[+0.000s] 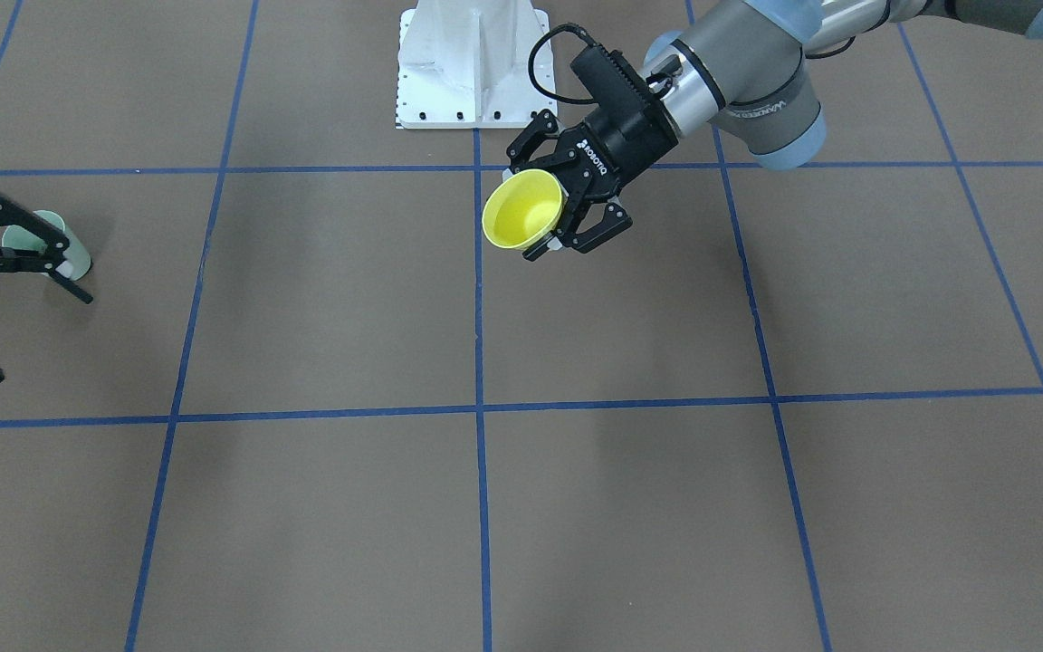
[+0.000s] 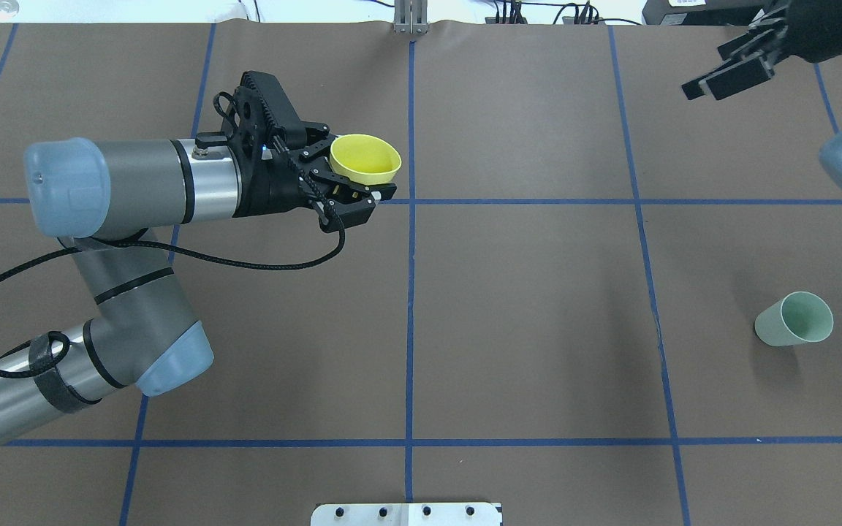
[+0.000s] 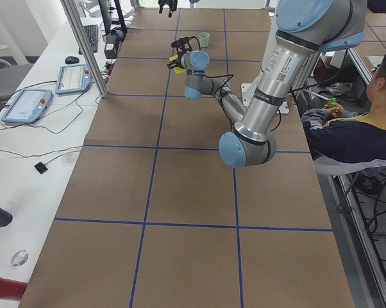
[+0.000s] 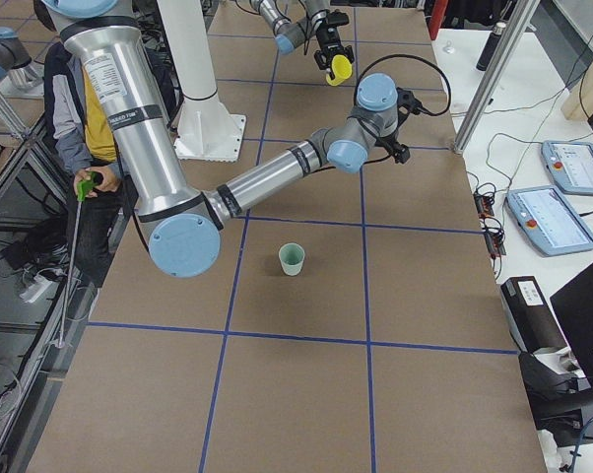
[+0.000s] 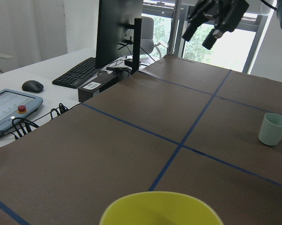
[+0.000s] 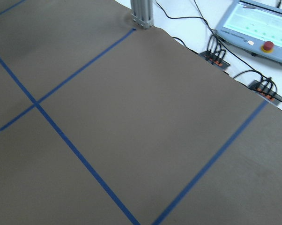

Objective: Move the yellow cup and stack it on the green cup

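The left fingers (image 1: 594, 234) clench the yellow cup (image 2: 365, 158) by its wall, holding it tilted above the desk (image 2: 523, 329) near mid-desk. The right fingers (image 2: 735, 77) hang spread and bare, well apart from the green cup (image 2: 794, 319), which stands upright on the desk.

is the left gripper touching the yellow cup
Touching. The overhead exterior view shows the left gripper with its jaws clamped on the sides of the yellow cup.
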